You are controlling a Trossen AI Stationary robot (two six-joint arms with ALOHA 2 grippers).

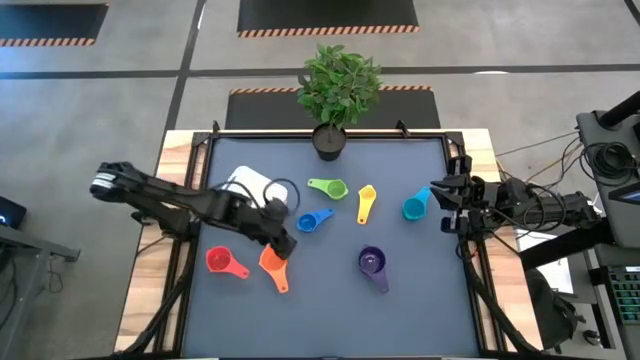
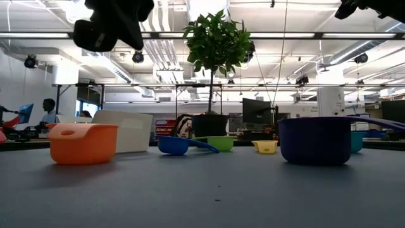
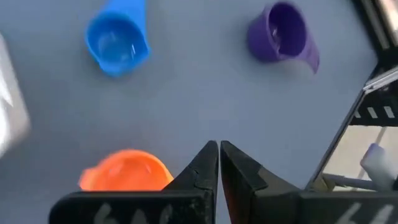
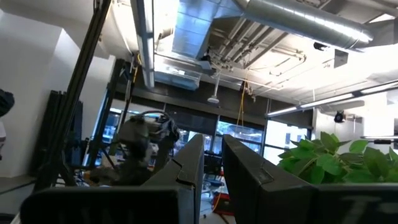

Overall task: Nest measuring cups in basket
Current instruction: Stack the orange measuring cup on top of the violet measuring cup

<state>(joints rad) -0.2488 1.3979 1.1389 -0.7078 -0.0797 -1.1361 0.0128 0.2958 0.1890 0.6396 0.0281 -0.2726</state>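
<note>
Orange cup (image 1: 272, 262) just beneath empty, closed left claw (image 1: 285, 247); right claw (image 1: 440, 195) nearly closed, empty.

The left gripper (image 1: 284, 244) hung just above one measuring cup (image 1: 272, 264); the basket (image 1: 248, 186) sat behind it; another cup (image 1: 372, 263) lay right.

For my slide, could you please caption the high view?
Left pincer shut above orange cup; six more cups scattered.
</note>
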